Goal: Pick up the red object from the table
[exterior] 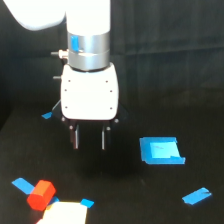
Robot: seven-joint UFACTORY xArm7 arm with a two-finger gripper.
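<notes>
Your gripper [90, 138] has its fingers spread and holds nothing, so slide it toward the exterior view's left, over the red block [41, 194], then go down slowly to the table [150, 200].

Close, slightly raised tabletop [150, 195] view

Red-orange block [41, 194], black table [150, 90] with blue tape strips [196, 196], white-bodied end effector [90, 142].
</notes>
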